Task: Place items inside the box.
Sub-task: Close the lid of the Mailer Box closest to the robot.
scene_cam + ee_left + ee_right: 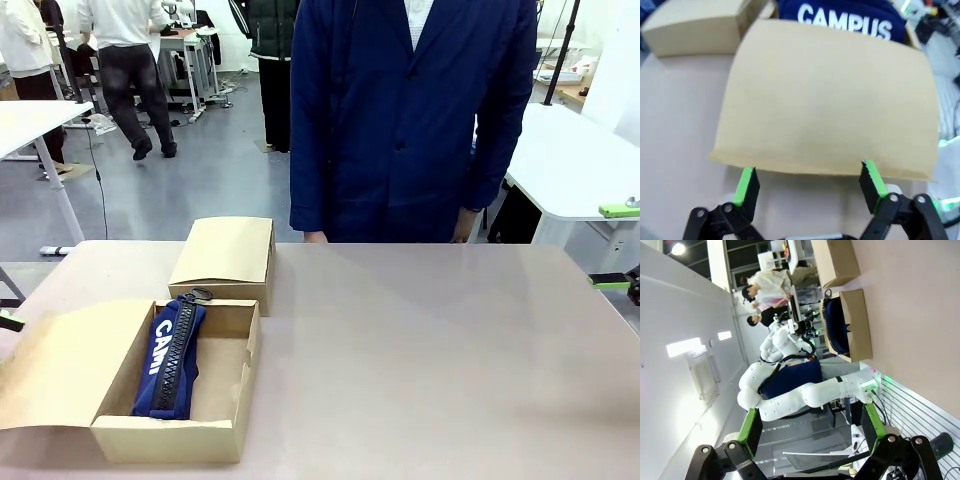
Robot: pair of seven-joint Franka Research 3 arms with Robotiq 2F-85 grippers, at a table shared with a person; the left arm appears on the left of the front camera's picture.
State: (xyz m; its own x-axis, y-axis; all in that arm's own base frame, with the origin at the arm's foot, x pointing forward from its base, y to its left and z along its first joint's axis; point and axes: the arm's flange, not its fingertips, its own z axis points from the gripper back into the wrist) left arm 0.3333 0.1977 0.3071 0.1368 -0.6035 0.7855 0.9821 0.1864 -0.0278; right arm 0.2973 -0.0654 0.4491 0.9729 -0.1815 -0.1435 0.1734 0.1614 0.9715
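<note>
Front view: the CAMPUS case (170,360) lies packed inside the open box (225,435), flap (55,365) folded outward. Left gripper (807,187) gapes empty behind that flap; right gripper (812,432) wide open, aloft.

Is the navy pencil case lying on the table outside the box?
No, the navy pencil case lies inside the open box.
</note>
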